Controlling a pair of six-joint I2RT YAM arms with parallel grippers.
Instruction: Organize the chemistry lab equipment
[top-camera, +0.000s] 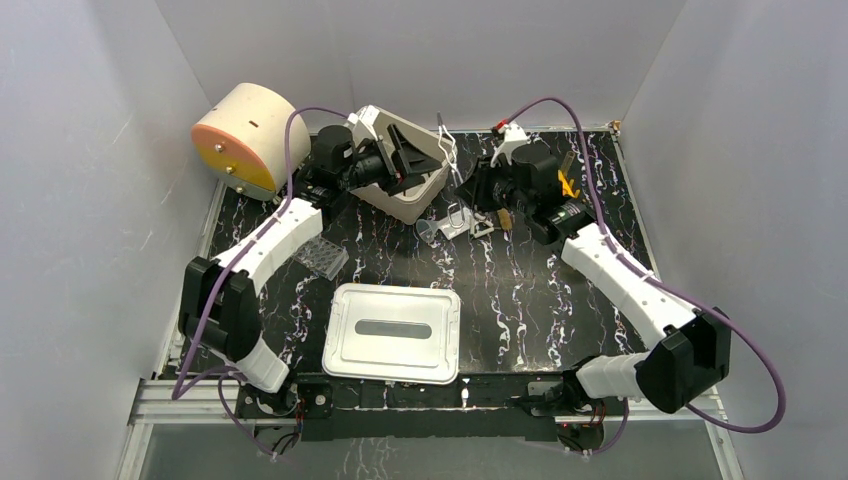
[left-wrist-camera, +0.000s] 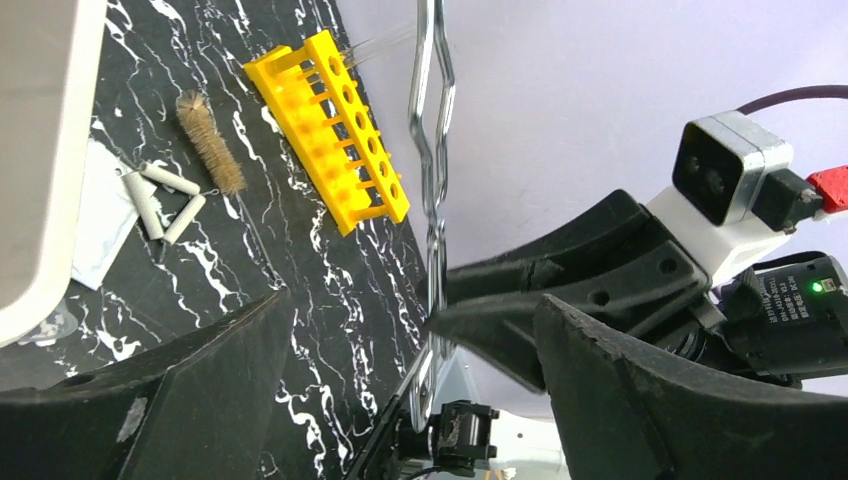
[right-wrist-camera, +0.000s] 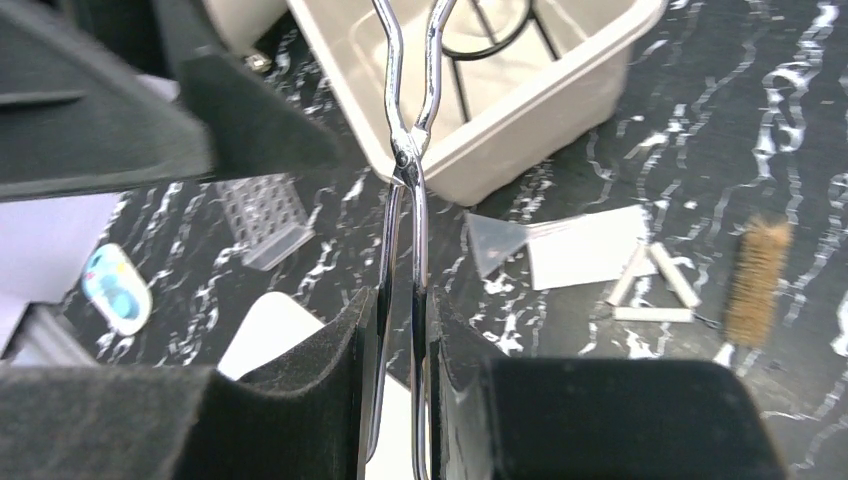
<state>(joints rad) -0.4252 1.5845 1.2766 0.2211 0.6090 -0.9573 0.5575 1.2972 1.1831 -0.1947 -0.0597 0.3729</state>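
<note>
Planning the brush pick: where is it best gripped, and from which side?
Probably the bristled middle of the brush, from straight above, closing across its narrow width: it lies flat on the table, with nothing against either long side.

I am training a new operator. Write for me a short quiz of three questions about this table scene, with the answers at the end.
1. True or false: the right tool is shut on the metal tongs.
2. Which thing lies inside the cream bin? A) the black wire stand B) the flat lid C) the clear funnel
3. Fill the gap: the rack lying near the brush is ____ in colour.
Key: 1 true; 2 A; 3 yellow.
</note>
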